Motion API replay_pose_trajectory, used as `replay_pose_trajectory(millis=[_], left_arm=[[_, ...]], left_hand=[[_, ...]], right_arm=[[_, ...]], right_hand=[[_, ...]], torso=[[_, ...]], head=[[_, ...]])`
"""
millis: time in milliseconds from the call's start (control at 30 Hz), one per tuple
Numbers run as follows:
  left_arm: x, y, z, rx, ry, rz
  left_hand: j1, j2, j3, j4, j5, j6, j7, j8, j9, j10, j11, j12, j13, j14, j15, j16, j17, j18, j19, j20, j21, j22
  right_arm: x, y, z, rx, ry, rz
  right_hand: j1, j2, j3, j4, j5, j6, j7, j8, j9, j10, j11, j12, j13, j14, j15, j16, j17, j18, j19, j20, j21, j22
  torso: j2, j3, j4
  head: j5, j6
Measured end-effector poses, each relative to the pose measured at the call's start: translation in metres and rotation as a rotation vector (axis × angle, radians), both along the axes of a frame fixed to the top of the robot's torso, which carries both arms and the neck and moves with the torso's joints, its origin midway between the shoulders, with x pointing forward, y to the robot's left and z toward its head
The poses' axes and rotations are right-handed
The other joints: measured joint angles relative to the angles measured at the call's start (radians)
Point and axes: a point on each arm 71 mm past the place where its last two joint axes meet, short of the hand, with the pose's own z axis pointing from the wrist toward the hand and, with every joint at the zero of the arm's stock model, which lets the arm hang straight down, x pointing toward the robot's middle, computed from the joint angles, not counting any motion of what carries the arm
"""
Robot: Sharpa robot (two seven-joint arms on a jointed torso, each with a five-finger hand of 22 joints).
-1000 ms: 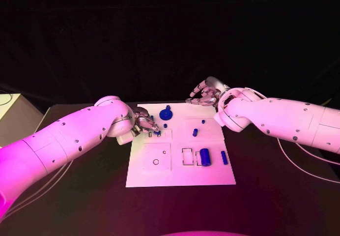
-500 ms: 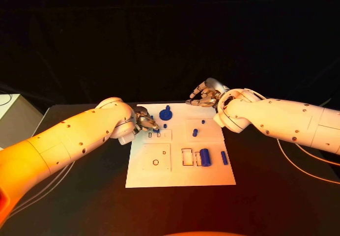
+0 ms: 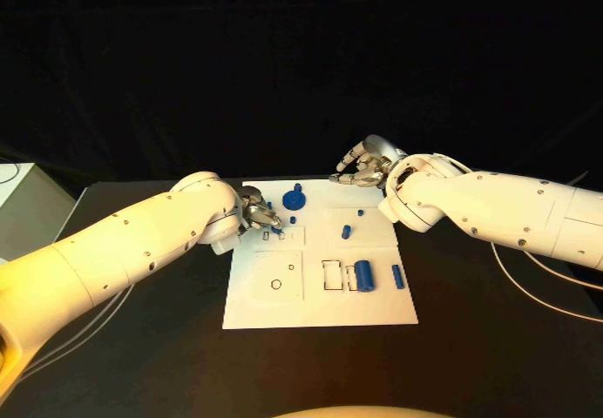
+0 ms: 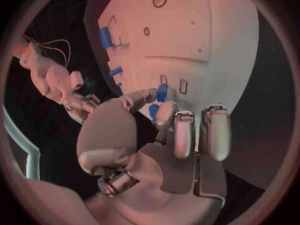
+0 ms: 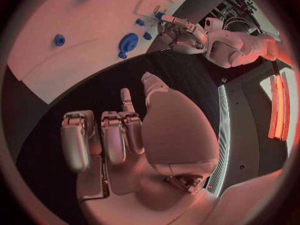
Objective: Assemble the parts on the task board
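The white task board lies in the middle of the black table. My left hand hovers over the board's far-left slots and pinches a small blue part between thumb and a finger, just by a small rectangular slot. A second small blue piece sits right under its fingers. My right hand hangs past the board's far edge, over the bare table, with its fingers loosely bent and nothing in them. A round blue knob stands near the far edge.
A blue cylinder and a blue bar lie on the board's right side, a short blue peg further up. A pale box stands at the table's left edge.
My left hand's fingers have shifted slightly over the slots with the small blue part. My right hand has stayed in place.
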Motion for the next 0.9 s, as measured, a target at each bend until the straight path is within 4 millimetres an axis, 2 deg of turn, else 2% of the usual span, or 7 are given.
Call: replay_pose_trajectory(millis=[100, 167, 333, 900], left_arm=[[-0.0001, -0.0002, -0.0003, -0.001, 0.001, 0.000], [-0.0003, -0.0004, -0.0004, -0.002, 0.002, 0.000], [-0.0005, -0.0008, -0.0008, -0.003, 0.005, -0.001], [-0.0021, -0.0032, -0.0020, -0.011, 0.013, -0.007]], left_hand=[[0.020, 0.020, -0.036, 0.009, -0.062, 0.010, 0.000, 0.000, 0.000, 0.006, 0.001, 0.004, 0.005, -0.003, -0.003, 0.000, 0.000, 0.000, 0.000, 0.000, 0.000, 0.000], [0.032, 0.031, -0.046, 0.014, -0.087, 0.011, 0.000, 0.000, 0.000, 0.007, -0.001, 0.004, 0.008, -0.003, -0.003, 0.000, 0.000, 0.000, 0.000, 0.000, 0.000, 0.000], [0.033, 0.033, -0.055, 0.016, -0.105, 0.019, -0.001, 0.001, 0.000, 0.009, -0.002, 0.004, 0.011, -0.003, -0.003, 0.000, 0.000, 0.000, 0.004, 0.004, 0.000, 0.000], [0.040, 0.031, -0.056, 0.015, -0.111, 0.027, -0.009, 0.012, 0.000, 0.018, -0.004, 0.004, 0.014, -0.004, -0.003, 0.000, 0.000, 0.000, 0.007, 0.000, 0.004, 0.000]], right_arm=[[0.0000, 0.0000, -0.0001, 0.000, 0.000, 0.000], [0.0000, 0.0002, -0.0001, 0.000, 0.001, 0.001], [0.0000, 0.0004, -0.0001, 0.000, 0.001, 0.001], [-0.0002, 0.0006, -0.0004, -0.001, 0.004, 0.003]], right_hand=[[0.000, 0.000, 0.000, 0.000, 0.000, 0.000, 0.000, 0.000, 0.000, 0.000, 0.000, 0.000, 0.000, 0.000, 0.000, 0.000, 0.000, 0.000, 0.000, 0.000, 0.000, 0.000], [0.000, 0.000, 0.000, 0.000, 0.000, 0.000, 0.000, 0.000, 0.002, 0.000, 0.000, 0.000, 0.000, 0.000, 0.000, 0.000, 0.000, 0.000, 0.000, 0.000, 0.000, 0.000], [0.000, 0.000, 0.000, 0.000, 0.000, 0.000, 0.000, 0.000, 0.002, 0.000, 0.000, 0.000, 0.000, 0.000, 0.000, 0.000, 0.000, 0.000, 0.000, 0.000, 0.000, 0.001], [0.000, 0.000, 0.000, 0.000, 0.000, 0.000, 0.000, 0.000, 0.002, 0.000, 0.000, 0.000, 0.000, 0.000, 0.000, 0.000, 0.000, 0.000, 0.000, 0.000, -0.003, 0.001]], torso=[[0.000, -0.0002, 0.0001], [-0.001, -0.0003, 0.0002], [-0.001, -0.0003, 0.0002], [-0.001, 0.0003, -0.0002]], head=[[0.001, -0.002], [0.001, -0.002], [0.002, -0.005], [0.003, -0.013]])
